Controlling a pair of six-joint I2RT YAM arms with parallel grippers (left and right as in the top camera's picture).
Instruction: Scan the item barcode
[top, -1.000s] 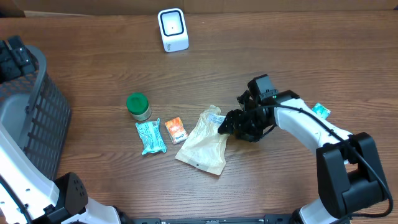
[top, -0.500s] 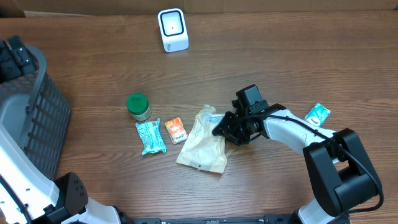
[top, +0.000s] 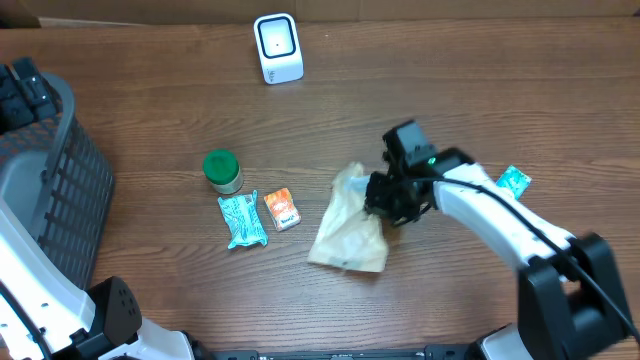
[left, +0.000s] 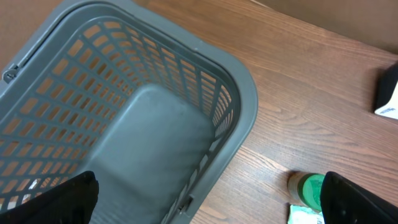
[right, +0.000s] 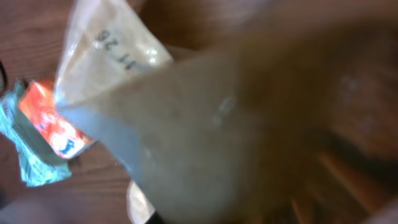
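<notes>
While our right gripper (top: 380, 196) pinches the tan bag (top: 350, 222) near the small orange packet, our left gripper (left: 205, 205) hangs wide open over the gray basket (left: 124, 118).

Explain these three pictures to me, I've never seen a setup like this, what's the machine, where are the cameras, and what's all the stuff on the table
This is a robot with two arms at a wooden table. One picture looks down from above; the other two come from small cameras on each wrist.

From above, the right gripper has shut on a pale plastic bag; the right wrist camera shows that bag blurred and very close. Also lying there are a green-lidded jar, a teal packet, a small orange packet and another teal packet beside the right arm. The white box at the far edge is probably the barcode scanner.

The left wrist camera looks into a grey basket; its fingers stand wide open, holding nothing.
</notes>
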